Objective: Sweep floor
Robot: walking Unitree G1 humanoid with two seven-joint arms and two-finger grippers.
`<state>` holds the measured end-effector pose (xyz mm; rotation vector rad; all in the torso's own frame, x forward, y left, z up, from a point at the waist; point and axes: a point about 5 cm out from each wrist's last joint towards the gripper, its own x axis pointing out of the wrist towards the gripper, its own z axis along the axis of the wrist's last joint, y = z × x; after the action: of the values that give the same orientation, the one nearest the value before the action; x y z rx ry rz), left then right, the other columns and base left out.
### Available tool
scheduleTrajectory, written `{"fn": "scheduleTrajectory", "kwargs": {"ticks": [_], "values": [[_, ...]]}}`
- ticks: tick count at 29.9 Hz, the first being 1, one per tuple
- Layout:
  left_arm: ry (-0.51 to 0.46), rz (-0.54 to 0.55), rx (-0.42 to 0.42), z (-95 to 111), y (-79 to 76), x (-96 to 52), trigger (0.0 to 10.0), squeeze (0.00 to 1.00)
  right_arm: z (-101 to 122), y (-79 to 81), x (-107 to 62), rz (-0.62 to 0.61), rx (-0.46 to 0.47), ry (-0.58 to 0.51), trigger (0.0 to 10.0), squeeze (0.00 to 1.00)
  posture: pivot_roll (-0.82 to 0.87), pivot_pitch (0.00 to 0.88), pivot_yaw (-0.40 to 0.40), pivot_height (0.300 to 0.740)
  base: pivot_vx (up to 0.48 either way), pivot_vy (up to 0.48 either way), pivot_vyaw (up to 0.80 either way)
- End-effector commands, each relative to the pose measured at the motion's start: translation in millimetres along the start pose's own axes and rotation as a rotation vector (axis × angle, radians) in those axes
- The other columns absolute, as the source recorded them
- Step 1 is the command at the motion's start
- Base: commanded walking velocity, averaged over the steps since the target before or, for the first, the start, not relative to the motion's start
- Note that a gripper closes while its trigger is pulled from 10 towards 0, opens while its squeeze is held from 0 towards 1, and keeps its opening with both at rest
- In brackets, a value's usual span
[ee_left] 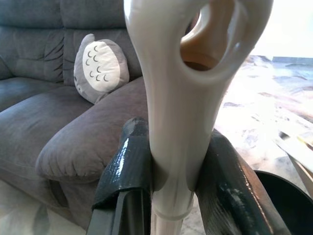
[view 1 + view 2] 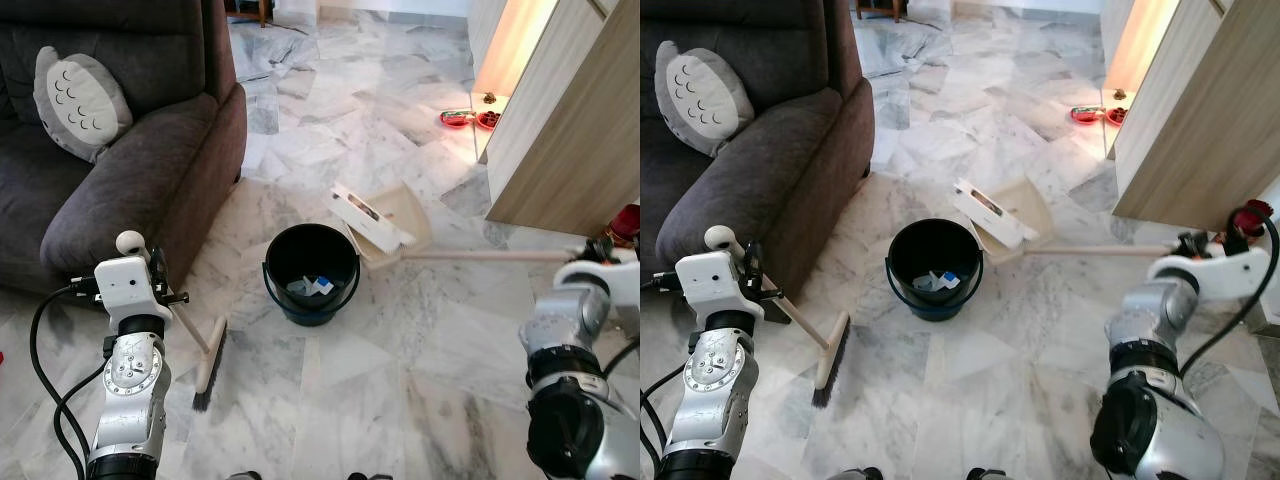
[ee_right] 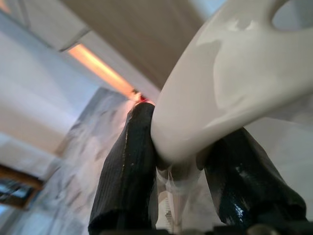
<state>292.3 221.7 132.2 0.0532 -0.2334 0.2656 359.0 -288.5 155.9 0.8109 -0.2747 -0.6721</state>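
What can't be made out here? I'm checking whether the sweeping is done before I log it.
- Scraps in the bucket: too small in the eye views to identify.
- Inside of the dustpan: tilted away, so any leftover dirt is hidden.
- Red bowls: too small, contents unclear.
- Floor under the sofa: hidden by it.
- Broom bristles: fine dust too small to see.

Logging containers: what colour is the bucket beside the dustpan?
Black bucket, clearest in the left eye view.

Place: home living room
Signs: grey sofa (image 2: 130,150) with cushion (image 2: 78,100); marble floor (image 2: 400,330); wooden cabinet (image 2: 570,130)
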Motion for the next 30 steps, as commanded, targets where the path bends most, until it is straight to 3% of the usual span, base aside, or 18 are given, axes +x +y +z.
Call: {"fn": "scheduleTrajectory", "kwargs": {"ticks": [1,5,9,17,30], "values": [[-0.062,-0.006,0.014,9.8,-1.1,2.0,10.0,0.00,0.0,27.9,1.8,0.095,0.028,0.017,10.0,0.00,0.09,0.117,-0.021,0.740,0.000,0.000,0.00],[-0.065,-0.008,0.017,10.1,-2.0,2.2,10.0,0.00,-5.5,54.0,0.0,0.241,-0.063,0.061,10.0,0.00,0.10,0.119,-0.025,0.740,0.000,0.000,0.00],[-0.068,-0.008,0.020,10.5,-1.2,1.7,10.0,0.00,-5.1,64.7,-0.7,0.309,-0.106,0.062,10.0,0.00,0.10,0.120,-0.027,0.740,0.000,0.000,0.00],[-0.077,-0.011,0.039,11.5,1.5,1.6,10.0,0.00,-1.3,103.3,-6.2,0.492,-0.204,0.023,10.0,0.00,0.10,0.121,-0.029,0.740,0.000,0.000,0.00],[-0.090,-0.014,0.061,13.5,4.7,3.5,10.0,0.00,-10.9,141.2,-22.6,0.633,-0.181,0.033,10.0,0.00,0.10,0.120,-0.031,0.740,0.000,0.000,0.00]]}}
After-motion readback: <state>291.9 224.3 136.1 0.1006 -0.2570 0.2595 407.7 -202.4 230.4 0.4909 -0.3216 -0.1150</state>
